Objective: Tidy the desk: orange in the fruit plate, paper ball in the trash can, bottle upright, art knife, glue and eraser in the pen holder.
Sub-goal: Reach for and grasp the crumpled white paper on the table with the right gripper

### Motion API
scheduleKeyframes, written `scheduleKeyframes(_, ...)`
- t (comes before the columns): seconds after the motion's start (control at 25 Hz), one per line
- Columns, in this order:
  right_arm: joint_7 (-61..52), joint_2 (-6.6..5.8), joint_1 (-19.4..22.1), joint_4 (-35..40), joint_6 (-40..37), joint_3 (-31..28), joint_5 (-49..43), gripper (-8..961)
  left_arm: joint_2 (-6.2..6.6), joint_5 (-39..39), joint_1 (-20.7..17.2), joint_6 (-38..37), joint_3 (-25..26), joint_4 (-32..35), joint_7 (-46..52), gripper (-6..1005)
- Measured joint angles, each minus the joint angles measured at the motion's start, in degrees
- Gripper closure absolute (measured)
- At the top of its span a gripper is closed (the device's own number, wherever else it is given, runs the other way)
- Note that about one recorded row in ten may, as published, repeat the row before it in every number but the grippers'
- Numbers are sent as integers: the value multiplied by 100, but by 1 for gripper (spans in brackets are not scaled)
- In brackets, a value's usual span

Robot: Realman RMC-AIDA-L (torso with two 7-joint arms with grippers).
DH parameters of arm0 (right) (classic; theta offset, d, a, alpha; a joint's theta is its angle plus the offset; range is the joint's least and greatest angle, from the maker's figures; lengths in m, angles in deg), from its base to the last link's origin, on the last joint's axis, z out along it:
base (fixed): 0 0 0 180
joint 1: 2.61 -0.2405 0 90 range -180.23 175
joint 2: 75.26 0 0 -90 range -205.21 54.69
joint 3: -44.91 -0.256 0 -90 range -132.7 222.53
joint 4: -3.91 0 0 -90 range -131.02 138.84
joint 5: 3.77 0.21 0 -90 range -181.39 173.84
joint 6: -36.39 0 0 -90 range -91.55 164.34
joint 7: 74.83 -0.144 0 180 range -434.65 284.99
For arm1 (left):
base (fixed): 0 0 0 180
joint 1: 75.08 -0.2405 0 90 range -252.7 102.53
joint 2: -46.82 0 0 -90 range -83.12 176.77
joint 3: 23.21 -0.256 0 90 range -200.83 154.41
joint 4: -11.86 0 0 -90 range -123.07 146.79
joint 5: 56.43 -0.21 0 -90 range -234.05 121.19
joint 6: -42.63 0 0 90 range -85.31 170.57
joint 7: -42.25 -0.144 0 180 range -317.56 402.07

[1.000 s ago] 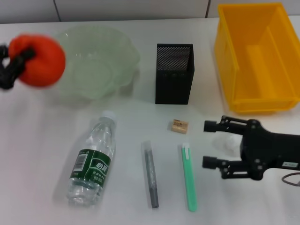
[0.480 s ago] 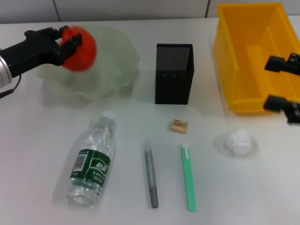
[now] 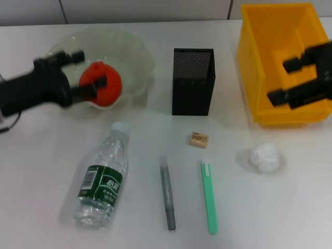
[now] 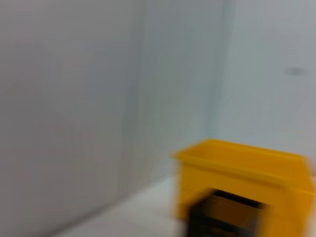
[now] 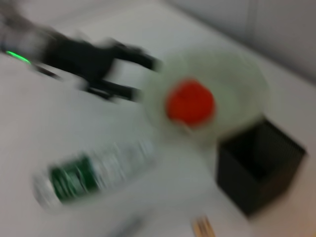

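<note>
Orange going into the plate; paper ball lies loose on the desk.

The left gripper (image 3: pixel 87 73) sits at the plate's 9 o'clock edge, fingers spread to the left of the orange (image 3: pixel 104 90), which lies inside the plate (image 3: pixel 136 52); whether a finger touches it I cannot tell, so the fruit looks set down and let go, or very nearly. The right gripper (image 3: pixel 289 80) hangs spread and empty over the yellow trash can (image 3: pixel 249 57), at the desk's 2 o'clock. The paper ball (image 3: pixel 265 157) lies on the desk (image 3: pixel 41 171) at the can's 6 o'clock, near it. By my judgement the orange step is closing, and next the left arm must back off clear of the plate while the right drops onto the ball. The bottle (image 3: pixel 102 180) lies flat at 7 o'clock; eraser (image 3: pixel 198 139), glue (image 3: pixel 167 193) and knife (image 3: pixel 209 195) lie at the pen holder's (image 3: pixel 193 81) 6 o'clock.
</note>
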Motion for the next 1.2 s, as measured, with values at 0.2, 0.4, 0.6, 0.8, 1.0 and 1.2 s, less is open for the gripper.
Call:
scheduleKeyframes(0.2, -1159, 90, -502, 69, -293, 1362, -1635, 148, 2, -6, -383, -749, -583, 179, -75, 205)
scheduleKeyframes(0.4, -1479, 146, -517, -680, 173, 2513, -2414, 166, -13, -6, -550, -797, -710, 65, -206, 163)
scheduleKeyframes(0.6, -1598, 150, -535, -1518, 879, 2960, -2729, 184, -12, -6, -565, -791, -715, 6, -222, 164)
scheduleKeyframes(0.8, -1615, 154, -653, -2282, 1407, 3079, -2782, 202, -11, -6, -568, -776, -719, -2, -222, 164)
scheduleKeyframes(1.0, -1618, 163, -821, -3141, 1996, 3318, -2765, 221, -11, -5, -570, -765, -720, -11, -222, 163)
scheduleKeyframes(1.2, -1579, 168, -984, -3751, 2378, 3379, -2649, 239, -11, -5, -571, -749, -720, -16, -222, 164)
